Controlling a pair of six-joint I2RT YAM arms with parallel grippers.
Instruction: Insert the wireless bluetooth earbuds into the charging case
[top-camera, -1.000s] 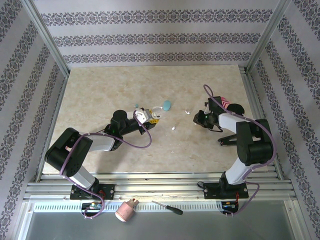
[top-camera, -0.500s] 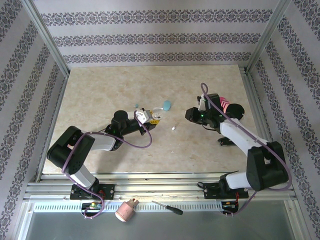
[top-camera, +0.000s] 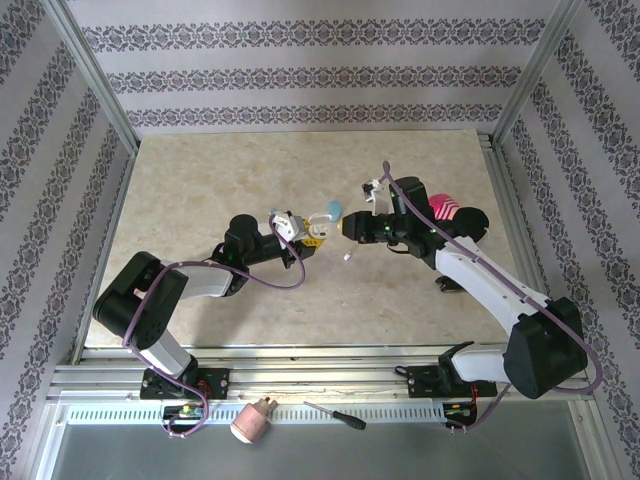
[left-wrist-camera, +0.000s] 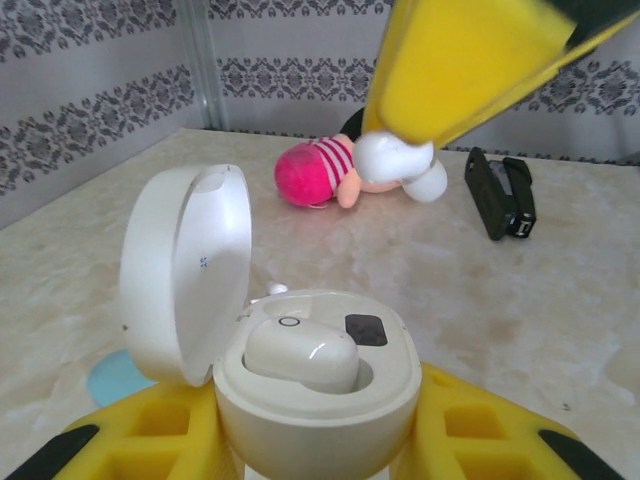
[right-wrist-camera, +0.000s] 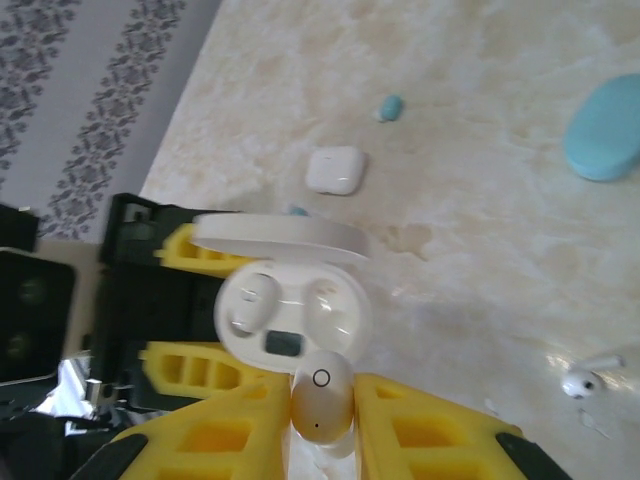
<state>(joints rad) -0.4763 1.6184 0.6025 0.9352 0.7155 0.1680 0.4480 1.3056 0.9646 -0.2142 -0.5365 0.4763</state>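
My left gripper is shut on a white charging case, its lid hinged open to the back. One white earbud sits in a slot of the case. From the right wrist camera, the case has a bud in its left slot and a bare right slot. My right gripper is shut on a second white earbud, just off the case's near rim. From above, the two grippers meet at mid-table. In the left wrist view, that held earbud hangs above the case.
A blue case lies just behind the grippers and a loose stemmed white earbud in front. A small white square case and a blue-green bud lie further off. A pink plush toy and a black object are to the right.
My right arm has swung left across the table, carrying its earbud up to the open case. The left gripper has shifted slightly right with the case.
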